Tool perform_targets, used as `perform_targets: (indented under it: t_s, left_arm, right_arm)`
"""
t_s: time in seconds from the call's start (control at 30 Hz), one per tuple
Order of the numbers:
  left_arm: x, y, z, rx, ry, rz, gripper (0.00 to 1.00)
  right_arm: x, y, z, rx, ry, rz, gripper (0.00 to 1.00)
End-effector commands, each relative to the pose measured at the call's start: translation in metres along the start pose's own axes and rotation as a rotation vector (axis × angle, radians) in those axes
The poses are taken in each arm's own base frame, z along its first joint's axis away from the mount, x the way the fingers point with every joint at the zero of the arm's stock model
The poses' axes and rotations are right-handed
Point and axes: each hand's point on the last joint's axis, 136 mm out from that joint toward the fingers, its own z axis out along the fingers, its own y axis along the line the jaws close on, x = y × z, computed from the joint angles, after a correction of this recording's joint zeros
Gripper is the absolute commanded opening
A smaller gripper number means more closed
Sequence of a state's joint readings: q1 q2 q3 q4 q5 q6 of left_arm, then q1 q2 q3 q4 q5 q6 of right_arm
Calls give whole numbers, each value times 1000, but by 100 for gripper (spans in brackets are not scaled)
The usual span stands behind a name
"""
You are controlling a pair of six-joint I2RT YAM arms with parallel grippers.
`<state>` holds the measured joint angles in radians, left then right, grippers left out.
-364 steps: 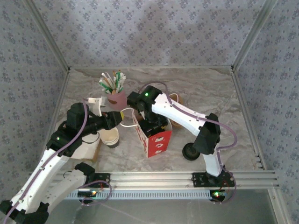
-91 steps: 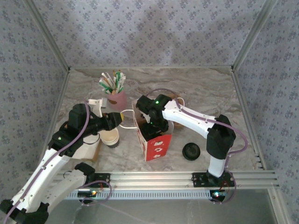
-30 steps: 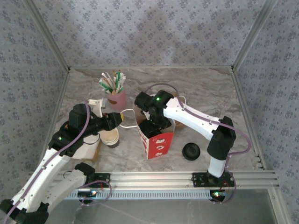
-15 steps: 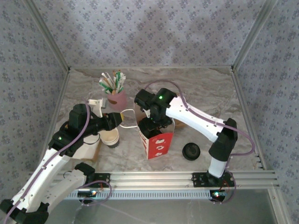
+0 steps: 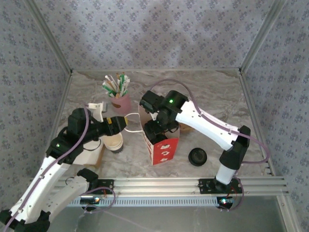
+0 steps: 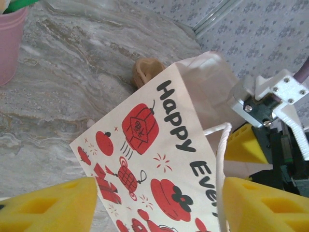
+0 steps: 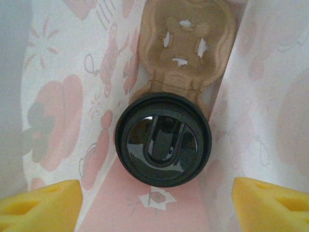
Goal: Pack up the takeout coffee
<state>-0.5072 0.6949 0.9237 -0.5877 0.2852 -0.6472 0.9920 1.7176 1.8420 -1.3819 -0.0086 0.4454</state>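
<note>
Bases of both arms are seen bolted to an aluminium rail (image 5: pixel 193 183) at the near edge of the desk (image 5: pixel 227 104). Just beyond the rail, on the right, a loose black lid (image 5: pixel 197 156) is found lying flat on the desk, near the paper bag (image 5: pixel 161 145) but apart from it. The bag, red and white with printed lettering, is stood upright at mid-desk with its mouth open. To its left, an open-topped paper cup (image 5: pixel 114 141) is stood beneath the left forearm.

The left pincer (image 5: pixel 124 123) is positioned level beside the bag's upper left edge. In the left wrist view its yellow pads (image 6: pixel 48 205) are seen well apart, and the left pincer is recorded as open. The bag's white cord handle (image 6: pixel 219 164) runs just beside one pad; contact cannot be confirmed.

The right pincer (image 5: pixel 157 131) is pointed down over the bag's mouth. In the right wrist view its pads are spread wide with nothing between them, and it is recorded as open. Below, inside the bag, the takeout coffee cup (image 7: pixel 163 139), capped in black, is seated in a brown pulp carrier (image 7: pixel 186 29), a second pocket of which is seen just beyond the cup.

Farther back on the left, a pink cup (image 5: pixel 120 102) filled with straws and stirrers is stood on the desk, well apart from the bag.
</note>
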Motion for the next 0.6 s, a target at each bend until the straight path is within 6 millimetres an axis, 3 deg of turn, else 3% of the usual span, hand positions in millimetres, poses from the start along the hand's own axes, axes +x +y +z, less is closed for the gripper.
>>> perform_targets:
  t_s: [0.0, 0.3, 0.57]
  left_arm:
    - [-10, -13, -15, 18, -34, 22, 75]
    - [-18, -21, -34, 17, -67, 41, 98]
    - [-17, -24, -44, 12, -64, 50, 99]
  right_arm:
    - [2, -3, -21, 10, -50, 13, 79]
    - [1, -3, -31, 6, -93, 18, 72]
    - [0, -2, -42, -1, -140, 19, 71]
